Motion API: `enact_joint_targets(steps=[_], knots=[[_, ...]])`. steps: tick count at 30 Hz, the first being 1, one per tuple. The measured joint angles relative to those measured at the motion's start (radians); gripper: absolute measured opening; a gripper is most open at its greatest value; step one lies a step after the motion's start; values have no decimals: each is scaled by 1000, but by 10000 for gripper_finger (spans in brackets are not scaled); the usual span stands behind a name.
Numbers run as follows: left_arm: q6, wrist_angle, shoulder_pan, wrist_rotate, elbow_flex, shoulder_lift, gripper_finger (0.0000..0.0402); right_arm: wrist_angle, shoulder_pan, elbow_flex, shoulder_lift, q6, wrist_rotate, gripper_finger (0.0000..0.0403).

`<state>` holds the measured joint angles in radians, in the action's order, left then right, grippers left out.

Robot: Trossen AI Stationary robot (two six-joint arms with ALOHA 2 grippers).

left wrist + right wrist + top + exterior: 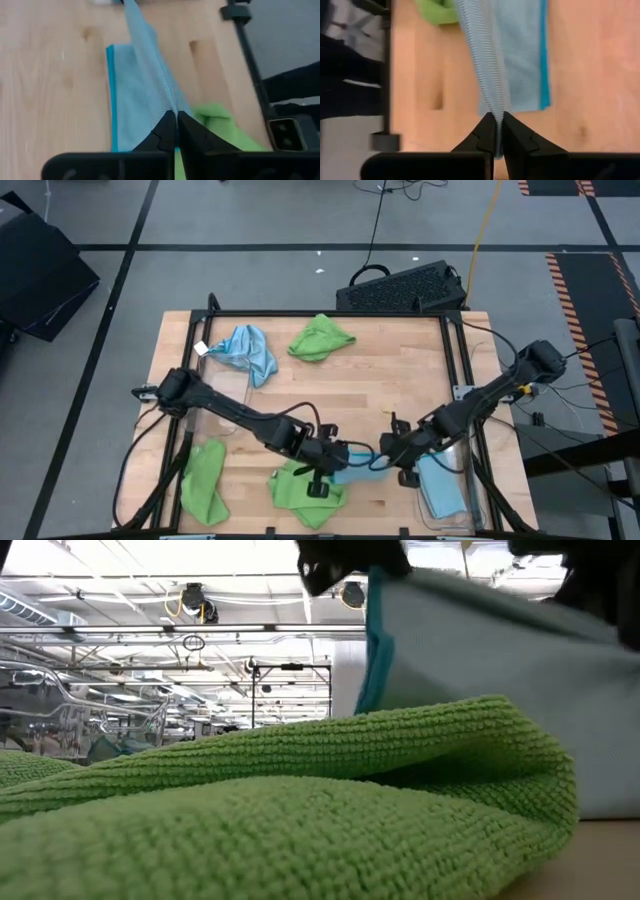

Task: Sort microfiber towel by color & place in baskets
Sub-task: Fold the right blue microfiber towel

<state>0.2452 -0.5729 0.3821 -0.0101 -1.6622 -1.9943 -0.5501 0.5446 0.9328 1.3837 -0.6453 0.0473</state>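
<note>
Left hand (345, 452) near the middle of the tabletop's (400, 380) front edge, fingers pinched tight on one end of a light blue towel (358, 465). Right hand (392, 448) just beside it, fingers pinched tight on the other end of that same towel. Blue towel stretched between the two hands, lifted up, partly hanging down to the wood. Right under the left hand, a green towel (300, 488) lying bunched at the front edge. Another green towel (203, 483) on the wood at the front left corner. Folded blue towel (443, 488) in the clear basket (478, 515) at the front right corner. Crumpled blue towel (245, 350) near the back left corner. Last green towel (320, 338) near the middle of the back edge.
</note>
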Motion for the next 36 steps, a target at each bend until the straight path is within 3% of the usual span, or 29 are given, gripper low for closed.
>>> enact_joint_targets(steps=[7,15,19,25,30,36], knots=[[72,20,-27,-1,138,0,6,10,-8,-1,23,29,-74,15],[102,186,-48,-6,250,1,14,-3,-43,-2,93,83,-96,17],[105,190,-57,-35,272,0,6,2,-75,-2,164,109,-104,17],[118,170,-61,-141,283,0,29,7,-102,-3,218,108,-201,22],[173,152,-68,-234,283,0,31,8,-112,-3,218,135,-203,61],[189,150,-64,-241,283,3,54,-6,-105,17,200,170,-200,141]])
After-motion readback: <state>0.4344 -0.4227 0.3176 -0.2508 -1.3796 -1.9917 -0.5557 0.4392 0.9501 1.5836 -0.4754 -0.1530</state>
